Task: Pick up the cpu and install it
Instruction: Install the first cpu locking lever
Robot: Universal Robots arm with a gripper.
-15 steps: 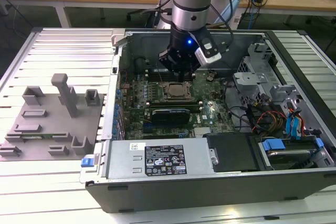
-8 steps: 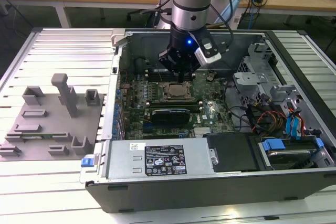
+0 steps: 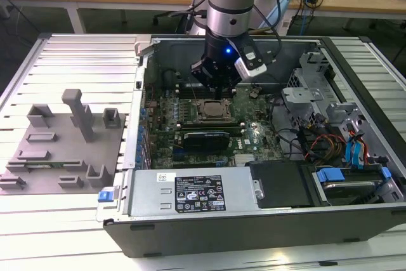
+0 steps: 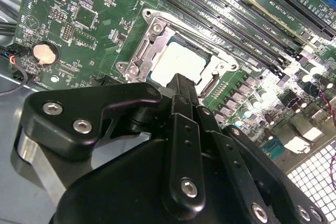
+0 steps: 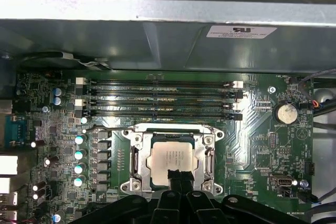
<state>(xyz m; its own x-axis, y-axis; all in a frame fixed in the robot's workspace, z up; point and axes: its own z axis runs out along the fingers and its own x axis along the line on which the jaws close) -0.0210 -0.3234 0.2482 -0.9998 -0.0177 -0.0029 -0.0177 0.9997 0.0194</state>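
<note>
The cpu [image 5: 173, 157], a flat square chip with a silvery-white top, lies level inside the metal socket frame [image 5: 137, 161] on the green motherboard. It also shows as a bright square in the second wrist view, cpu [image 4: 178, 61], within the socket frame [image 4: 152, 30]. My gripper [image 5: 179, 176] hangs just above the chip's near edge with its two thin black fingers pressed together and nothing between them. In the exterior view my gripper [image 3: 216, 88] stands over the socket and the cpu [image 3: 212, 110] in the middle of the open computer case.
Memory slots [image 5: 157, 98] run along the far side of the socket and a coin battery [image 5: 287, 113] lies beside them. A grey plastic tray [image 3: 57, 150] with upright posts sits at the exterior view's left. A power supply [image 3: 190, 195] and a drive cage [image 3: 342, 138] fill the case's near and right parts.
</note>
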